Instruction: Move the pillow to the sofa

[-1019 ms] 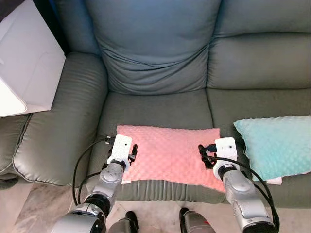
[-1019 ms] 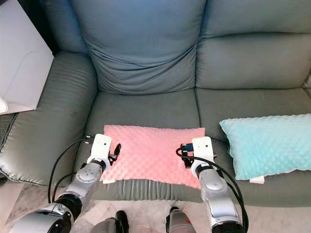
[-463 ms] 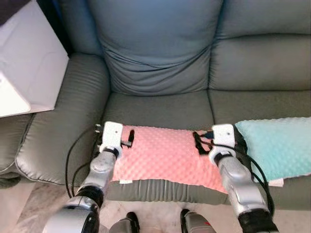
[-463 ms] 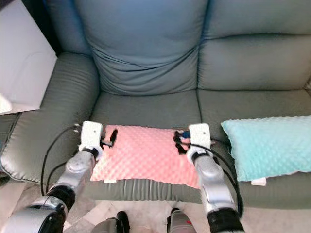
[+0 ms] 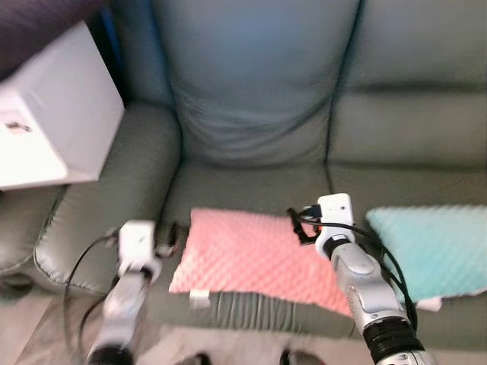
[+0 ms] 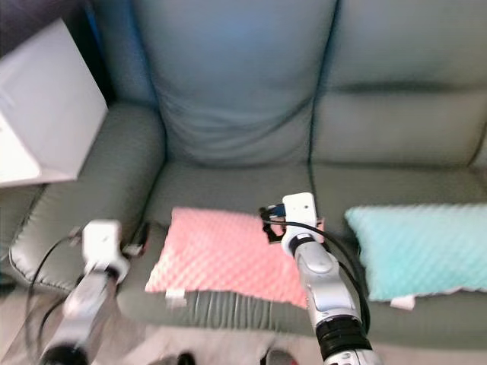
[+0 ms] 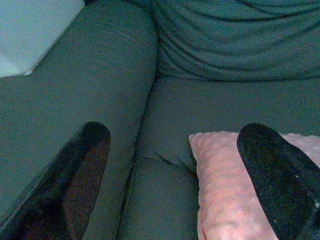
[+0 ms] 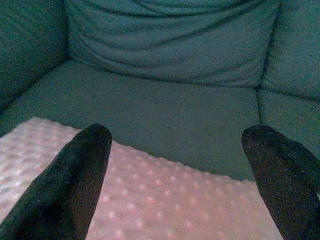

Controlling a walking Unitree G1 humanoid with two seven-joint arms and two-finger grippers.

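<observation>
We see one sofa (image 5: 251,137) bearing two pillows: one pink pillow (image 5: 251,255) on its left seat, one teal pillow (image 5: 434,247) beside it. Our left gripper (image 7: 175,165) and right gripper (image 8: 175,170) hover spread, holding nothing.

Pink dotted pillow (image 5: 255,258), grey-green sofa (image 5: 251,114), teal cushion (image 5: 430,247).

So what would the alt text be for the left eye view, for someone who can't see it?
A pink pillow lies on the front of a grey-green sofa seat, with the robot's right tool at its far right corner and the left tool just off its left edge. A teal pillow rests to the right, a white box at upper left.
</observation>
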